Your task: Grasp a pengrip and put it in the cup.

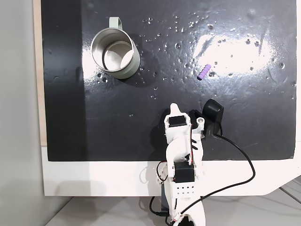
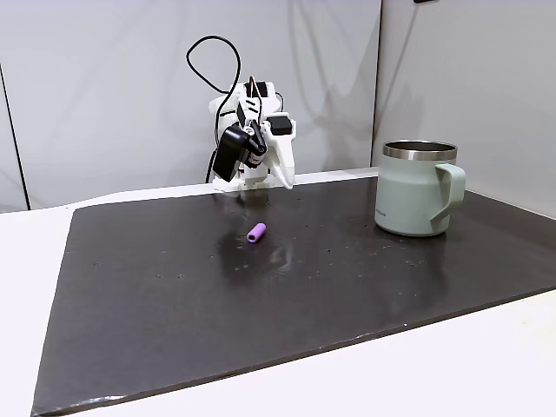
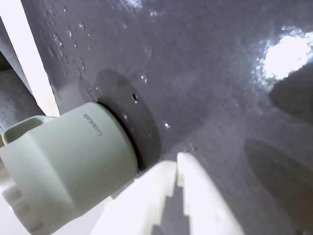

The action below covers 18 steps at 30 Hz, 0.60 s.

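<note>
The pengrip (image 1: 203, 71) is a tiny light-purple ribbed tube lying on the black mat, right of centre in a fixed view and near the middle (image 2: 256, 233) in the other. The cup (image 1: 115, 52), pale grey-green with a shiny inside, stands upright at the upper left, handle pointing away from the arm; it also shows at the right (image 2: 417, 187) and large at the left of the wrist view (image 3: 63, 171). My gripper (image 1: 173, 107) is folded back near the arm's base, well apart from both. Its white fingers (image 3: 195, 196) meet at the tips, shut on nothing.
The black mat (image 1: 61, 117) covers most of a white tabletop (image 1: 94, 179); shiny glare and small specks mark it. A black wrist camera (image 1: 212, 113) and its cable (image 1: 244, 160) hang beside the arm. A pale wall (image 2: 104, 87) stands behind the arm.
</note>
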Tool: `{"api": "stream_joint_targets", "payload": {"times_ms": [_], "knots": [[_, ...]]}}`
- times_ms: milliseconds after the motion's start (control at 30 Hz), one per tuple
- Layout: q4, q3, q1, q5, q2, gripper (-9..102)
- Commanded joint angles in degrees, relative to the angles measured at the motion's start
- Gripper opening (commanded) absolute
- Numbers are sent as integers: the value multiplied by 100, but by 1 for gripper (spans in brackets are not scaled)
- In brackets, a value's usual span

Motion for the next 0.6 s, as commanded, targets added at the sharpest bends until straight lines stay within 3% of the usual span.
{"api": "stream_joint_targets", "payload": {"times_ms": [0,367,567], "knots": [[-185,-35,-62,0,26,0],[-193,-35,-70,-35,26,0],[-264,-211,62,-1099,26,0]]}}
